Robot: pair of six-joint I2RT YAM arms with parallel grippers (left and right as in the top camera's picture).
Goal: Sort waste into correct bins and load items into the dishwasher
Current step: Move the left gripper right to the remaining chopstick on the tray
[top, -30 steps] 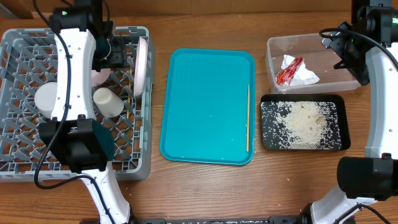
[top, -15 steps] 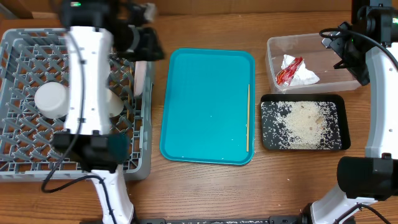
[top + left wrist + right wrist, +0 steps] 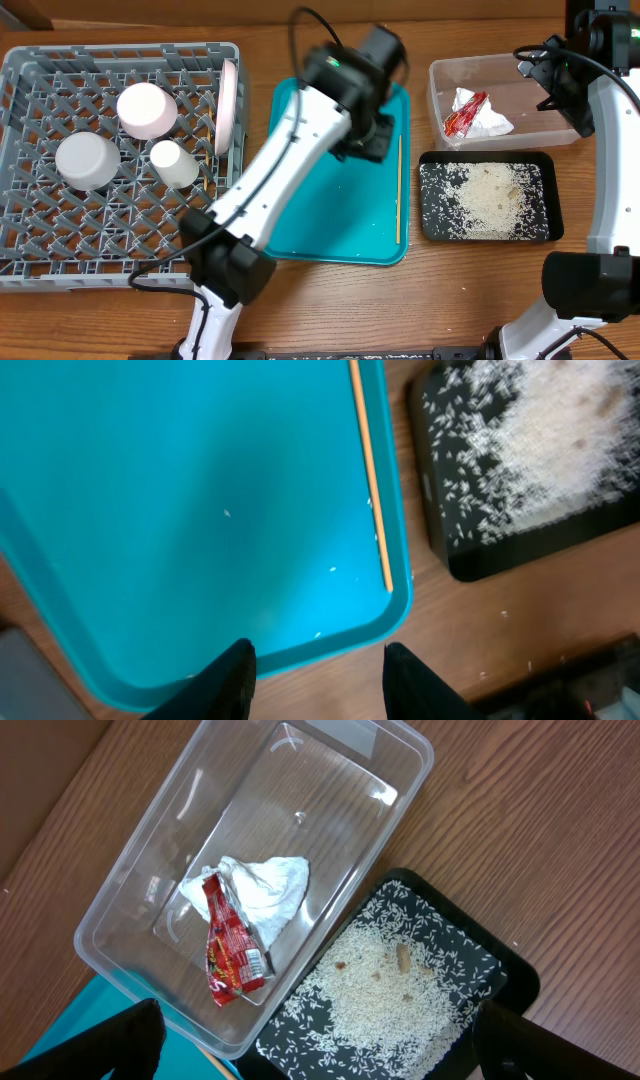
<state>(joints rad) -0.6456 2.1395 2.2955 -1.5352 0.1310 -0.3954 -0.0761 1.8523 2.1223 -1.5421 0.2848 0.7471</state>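
This is a robot lab bench staged as a dish-clearing station. Two white-and-black robot arms, the left arm (image 3: 300, 140) and the right arm (image 3: 610, 150), trail loose black cables (image 3: 296, 25) and stand at the near edge of a wood-grain tabletop (image 3: 450, 290). Kitchen props are laid out in a tidy row. A grey dish rack (image 3: 60, 270) sits at the left edge and a teal tray (image 3: 300, 200) mid-tabletop. A clear tub (image 3: 440, 80) and a black tray (image 3: 427, 200) of rice grains (image 3: 490, 195) are by the right edge.
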